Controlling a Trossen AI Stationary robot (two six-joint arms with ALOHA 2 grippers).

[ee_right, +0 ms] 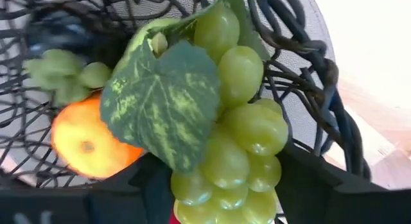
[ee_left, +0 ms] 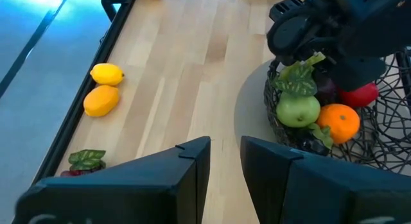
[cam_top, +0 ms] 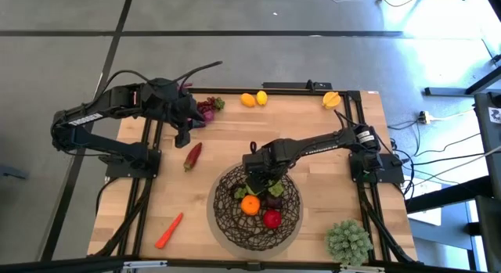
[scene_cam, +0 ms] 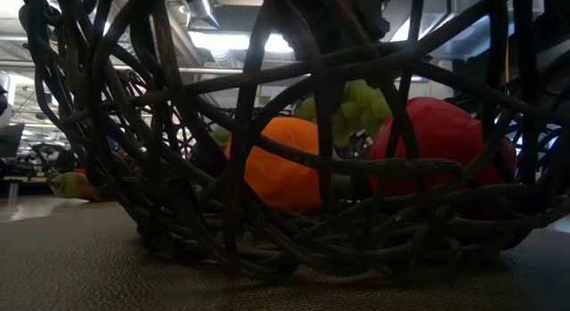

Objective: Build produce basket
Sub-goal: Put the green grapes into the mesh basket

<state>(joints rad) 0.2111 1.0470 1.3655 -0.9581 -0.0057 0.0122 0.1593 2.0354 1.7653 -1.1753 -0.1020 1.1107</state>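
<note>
The right pincer (cam_top: 262,181) is held over the far side of the dark wire basket (cam_top: 227,214), which sits at the near middle of the counter (cam_top: 297,120). A green grape bunch (ee_right: 241,131) with a leaf is seen gripped between its fingers, hanging just above the basket's inside. An orange (cam_top: 250,204) and a red apple (cam_top: 272,218) are already lying in the basket.

To place the bunch well, it should be lowered into a free spot beside the orange before being released, clear of the wire rim.

The left pincer (ee_left: 225,160) is held part open and empty over the far left of the counter. A red pepper (cam_top: 192,155), a carrot (cam_top: 168,231) and lemons (cam_top: 254,98) lie outside the basket.
</note>
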